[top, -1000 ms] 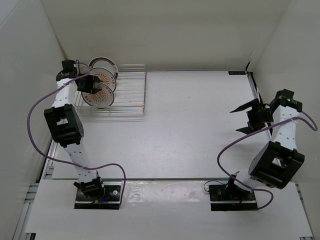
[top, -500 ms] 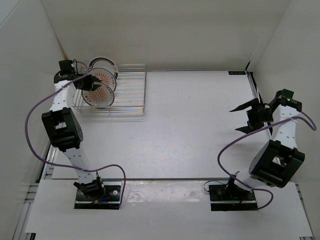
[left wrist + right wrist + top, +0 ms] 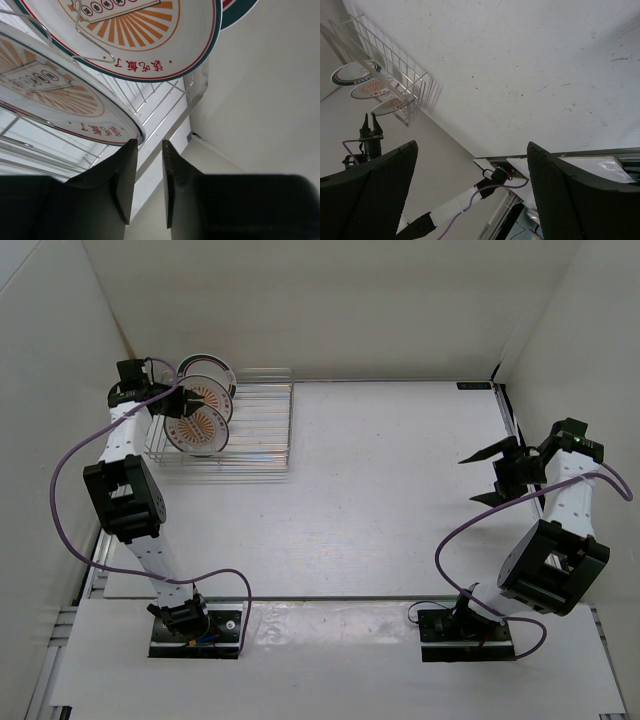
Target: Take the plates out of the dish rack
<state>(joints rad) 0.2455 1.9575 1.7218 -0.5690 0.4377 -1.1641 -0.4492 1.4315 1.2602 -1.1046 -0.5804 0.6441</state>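
Observation:
Three plates stand upright in the silvery wire dish rack [image 3: 262, 430] at the back left. The front sunburst plate [image 3: 200, 432] and the middle sunburst plate [image 3: 210, 395] stand ahead of the teal-rimmed plate [image 3: 205, 367]. My left gripper [image 3: 188, 405] is at the plates' left edge. In the left wrist view the left gripper [image 3: 149, 141] has a narrow empty gap, its left fingertip just below the rim of the front plate [image 3: 50, 95]. The middle plate [image 3: 125, 30] and the teal-rimmed plate [image 3: 240, 12] lie beyond. My right gripper [image 3: 488, 476] is open and empty at the far right.
White walls enclose the table; the rack stands close to the left and back walls. The right wrist view shows the rack [image 3: 395, 65] far off, with the left arm's base and purple cable [image 3: 485, 187] below it.
My left arm has risen a little and its gripper has shifted slightly toward the back along the plates' edge. The right arm has not moved.

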